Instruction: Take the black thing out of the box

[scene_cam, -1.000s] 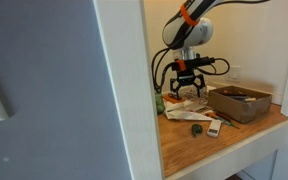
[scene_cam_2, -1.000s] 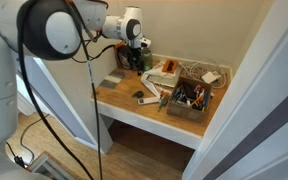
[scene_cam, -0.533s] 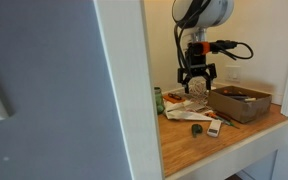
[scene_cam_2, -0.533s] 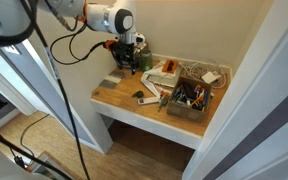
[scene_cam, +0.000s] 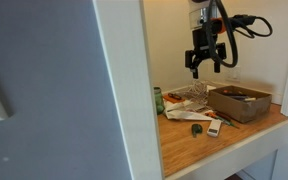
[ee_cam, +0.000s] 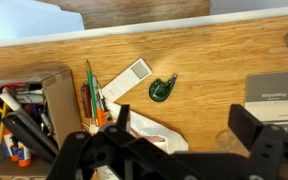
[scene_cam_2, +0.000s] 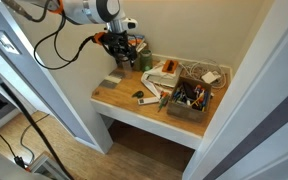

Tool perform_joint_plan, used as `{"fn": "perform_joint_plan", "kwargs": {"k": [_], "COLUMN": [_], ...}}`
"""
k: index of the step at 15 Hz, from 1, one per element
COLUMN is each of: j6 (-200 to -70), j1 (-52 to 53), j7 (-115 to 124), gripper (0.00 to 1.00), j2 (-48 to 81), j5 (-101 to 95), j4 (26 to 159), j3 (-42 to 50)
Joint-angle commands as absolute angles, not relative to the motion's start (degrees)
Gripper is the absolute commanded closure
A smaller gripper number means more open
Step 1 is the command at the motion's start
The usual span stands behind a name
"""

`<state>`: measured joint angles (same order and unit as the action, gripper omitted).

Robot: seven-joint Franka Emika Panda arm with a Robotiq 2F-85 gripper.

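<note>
Risen above the bench [scene_cam: 189, 148], the pincer [scene_cam: 206, 68] hung spread, empty; the black thing [ee_cam: 164, 88] lay outside the box [ee_cam: 59, 95], itself cut off at the wrist view's left edge.

Pincer [scene_cam: 206, 69] higher than before

Both exterior views oblique, distant, share box [scene_cam: 246, 108]; wrist view overhead.

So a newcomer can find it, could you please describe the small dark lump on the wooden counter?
Start at the wooden counter and its low brown cardboard box. On bare wood outside the box, beside the flat white remote-like bar, lies the small blackish roundish lump. It is dark and rounded; the bar is white and oblong.
</note>
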<state>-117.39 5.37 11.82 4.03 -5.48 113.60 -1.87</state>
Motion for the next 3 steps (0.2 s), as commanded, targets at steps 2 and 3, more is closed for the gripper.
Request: {"fn": "perform_joint_plan", "kwargs": {"k": [2,3], "j6": [-117.64,-117.84], "j1": [4.8,4.79], "j7": [11.22,11.13], "gripper": [0.0,0.0], "j2": [2.66,2.44], "j5": [-5.5,-5.5], "j4": [114.62,114.94], "j3": [-2.41,-2.42]}}
